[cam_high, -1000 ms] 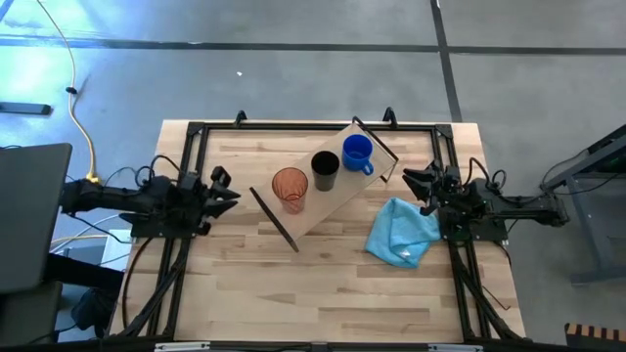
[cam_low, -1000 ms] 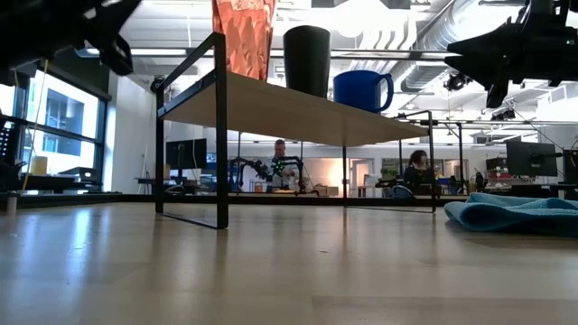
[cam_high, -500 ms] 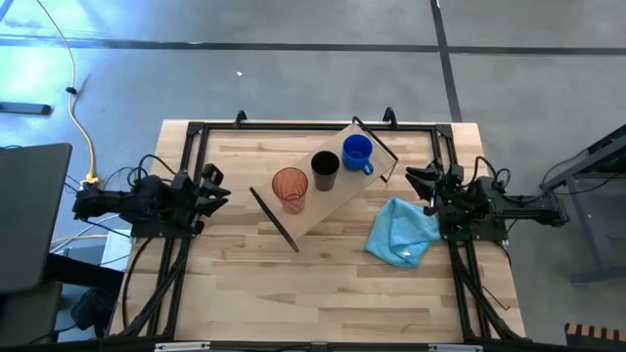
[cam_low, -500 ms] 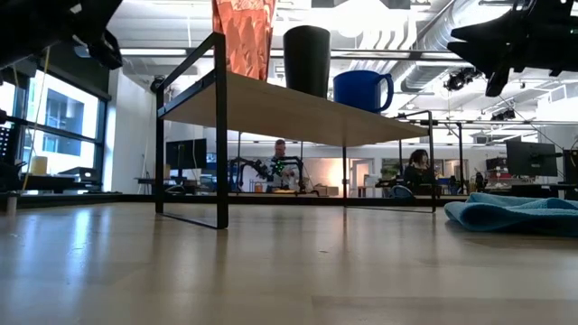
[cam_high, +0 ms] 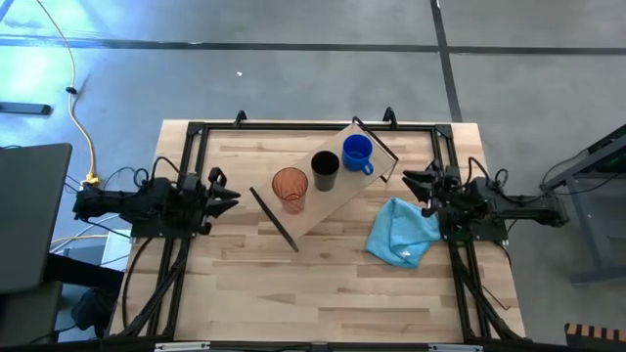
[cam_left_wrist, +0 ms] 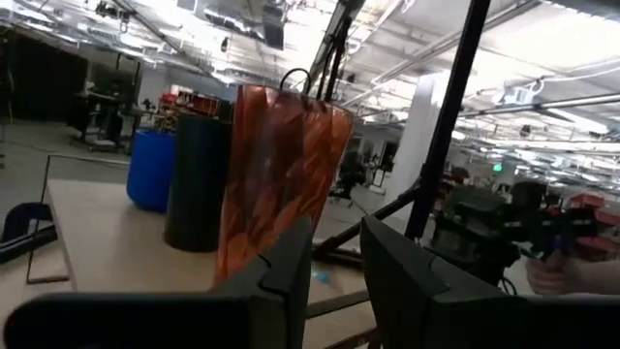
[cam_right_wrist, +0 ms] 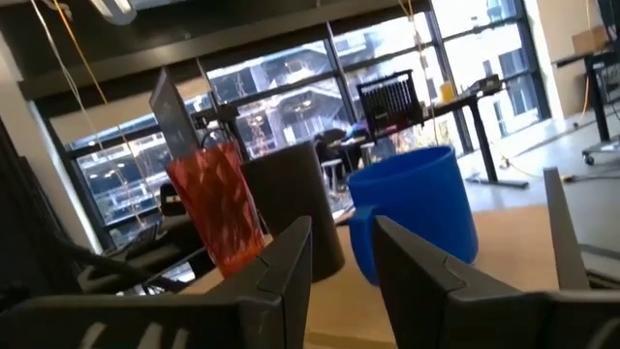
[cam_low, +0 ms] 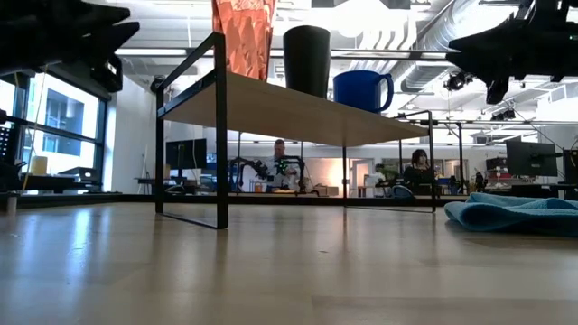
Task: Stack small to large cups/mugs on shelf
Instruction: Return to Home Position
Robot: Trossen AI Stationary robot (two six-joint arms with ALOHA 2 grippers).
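The shelf (cam_high: 333, 203) is a light board on black brackets, lying diagonally across the table's far middle. Three cups stand upright in a row on it: the orange-red tumbler (cam_high: 290, 189) at its near-left end, the black cup (cam_high: 325, 168) in the middle, and the blue mug (cam_high: 357, 152) at the far-right end. My left gripper (cam_high: 233, 192) hovers open left of the tumbler (cam_left_wrist: 281, 165). My right gripper (cam_high: 409, 183) hovers open right of the blue mug (cam_right_wrist: 417, 208). Neither touches anything.
A light blue cloth (cam_high: 401, 233) lies crumpled on the table just near-right of the shelf, below my right gripper. Black rails run along the table's left, right and far sides. The near half of the table is bare wood. People sit at desks far beyond the table.
My left gripper drew back toward the table's left edge, then came forward again toward the tumbler, ending slightly lower. The cups, shelf and cloth have not moved.
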